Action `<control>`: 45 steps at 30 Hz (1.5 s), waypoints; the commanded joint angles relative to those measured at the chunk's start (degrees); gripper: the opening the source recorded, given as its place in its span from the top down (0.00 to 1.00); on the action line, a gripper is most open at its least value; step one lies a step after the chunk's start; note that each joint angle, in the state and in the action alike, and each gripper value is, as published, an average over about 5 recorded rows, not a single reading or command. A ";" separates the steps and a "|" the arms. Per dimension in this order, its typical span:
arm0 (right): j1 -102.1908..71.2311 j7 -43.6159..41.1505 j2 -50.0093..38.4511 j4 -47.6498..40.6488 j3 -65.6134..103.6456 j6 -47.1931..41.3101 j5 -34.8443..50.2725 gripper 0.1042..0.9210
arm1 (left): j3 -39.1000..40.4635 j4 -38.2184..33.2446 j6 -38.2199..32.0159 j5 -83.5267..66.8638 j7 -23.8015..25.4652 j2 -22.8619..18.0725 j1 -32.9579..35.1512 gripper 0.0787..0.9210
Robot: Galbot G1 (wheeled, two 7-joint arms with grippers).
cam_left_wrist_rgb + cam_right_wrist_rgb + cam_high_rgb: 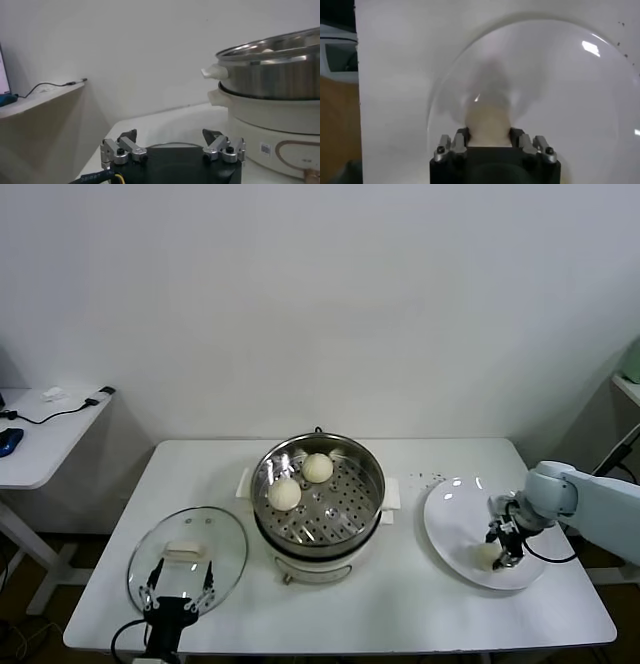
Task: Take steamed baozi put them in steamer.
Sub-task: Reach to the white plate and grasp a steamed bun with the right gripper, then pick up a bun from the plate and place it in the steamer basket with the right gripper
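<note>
A white desk (400, 604) stands against a pale wall. At its middle the steamer (318, 504) holds two baozi (317, 468) on its perforated tray. On the plate (450, 519) to the right, the right gripper (498, 556) pinches a third bun (488, 126) between its fingers. The left gripper (178, 594) hovers spread over the glass lid (225, 534) near the desk's front left edge.

My left gripper (172, 147) hovers well above the white table (170, 122), its two fingers spread wide apart with nothing between them. Just past them I see the curved rim of the glass lid (172, 145). Beside me stands the steamer (272, 75), a shiny steel pot on its white base. A side desk (40, 97) carries a cable
</note>
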 commanded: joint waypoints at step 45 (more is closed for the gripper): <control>23.06 -1.49 42.67 14.17 -11.94 33.47 -19.02 0.51 | 0.03 -1.50 -0.20 0.07 -0.21 -0.31 0.27 0.12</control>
